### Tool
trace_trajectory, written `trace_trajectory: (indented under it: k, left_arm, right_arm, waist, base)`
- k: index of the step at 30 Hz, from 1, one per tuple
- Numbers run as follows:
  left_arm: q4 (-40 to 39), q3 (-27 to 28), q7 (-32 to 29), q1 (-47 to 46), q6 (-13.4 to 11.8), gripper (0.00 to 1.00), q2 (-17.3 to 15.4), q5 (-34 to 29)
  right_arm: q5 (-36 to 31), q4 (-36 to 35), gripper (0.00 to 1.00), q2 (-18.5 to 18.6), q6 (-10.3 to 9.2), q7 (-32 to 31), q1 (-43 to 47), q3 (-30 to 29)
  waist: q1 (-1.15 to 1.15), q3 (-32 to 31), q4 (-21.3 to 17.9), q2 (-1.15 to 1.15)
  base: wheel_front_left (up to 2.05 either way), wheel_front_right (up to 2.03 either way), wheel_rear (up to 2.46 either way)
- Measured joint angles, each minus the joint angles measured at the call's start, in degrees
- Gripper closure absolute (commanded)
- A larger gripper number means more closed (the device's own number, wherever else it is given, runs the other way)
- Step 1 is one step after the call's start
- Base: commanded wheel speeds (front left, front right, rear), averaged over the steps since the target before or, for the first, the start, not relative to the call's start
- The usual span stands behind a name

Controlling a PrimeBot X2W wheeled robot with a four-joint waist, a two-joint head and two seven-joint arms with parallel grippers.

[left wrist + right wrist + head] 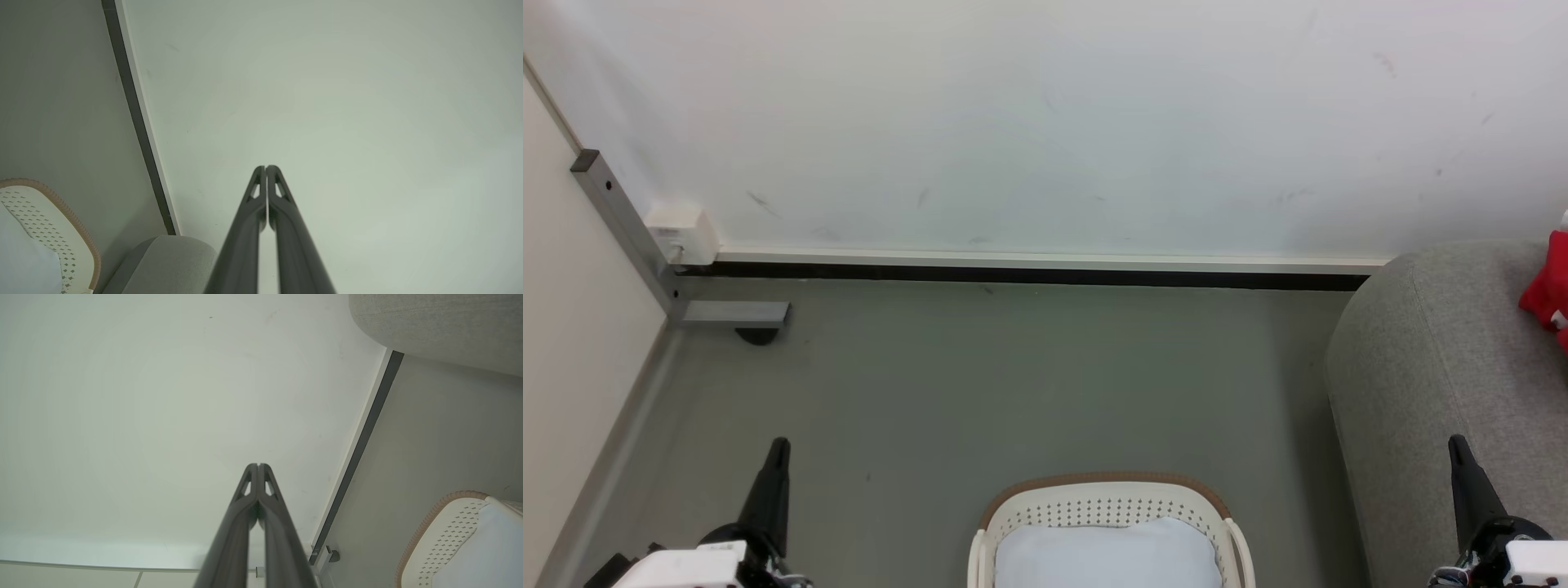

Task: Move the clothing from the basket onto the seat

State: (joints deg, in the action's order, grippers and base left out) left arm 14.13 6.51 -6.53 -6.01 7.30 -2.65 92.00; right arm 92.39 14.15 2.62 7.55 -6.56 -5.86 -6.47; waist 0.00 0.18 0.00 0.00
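The cream basket (pixel 1107 505) with its brown rim stands on the floor at the bottom centre of the head view; pale white clothing (pixel 1107 559) lies inside it. Red clothing (pixel 1549 292) lies on the grey seat (pixel 1437 376) at the right edge. My left gripper (pixel 779 445) points up at the lower left, shut and empty. My right gripper (pixel 1455 442) stands at the lower right in front of the seat, shut and empty. The wrist views show the left gripper (pixel 266 167) and the right gripper (pixel 258 465) with fingertips pressed together, aimed at the wall, with the basket (pixel 77 232) (pixel 433 522) and the seat (pixel 163 261) (pixel 441 330) at the edges.
A white wall (pixel 1045 122) with a dark baseboard (pixel 1013 273) runs across the back. A grey metal post and foot (pixel 727 313) with a white box (pixel 682 231) stand in the left corner. Grey floor (pixel 980 384) lies between basket and wall.
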Motion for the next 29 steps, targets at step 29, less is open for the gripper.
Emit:
trace_trajectory:
  k: [29]
  left_arm:
    - [0.0, 0.0, 0.0, 0.0, 0.0, 1.0, 0.0, 0.0]
  right_arm:
    - [0.0, 0.0, 1.0, 0.0, 0.0, 0.0, 0.0, 0.0]
  waist:
    - [0.0, 0.0, 0.0, 0.0]
  base:
    - [0.0, 0.0, 0.0]
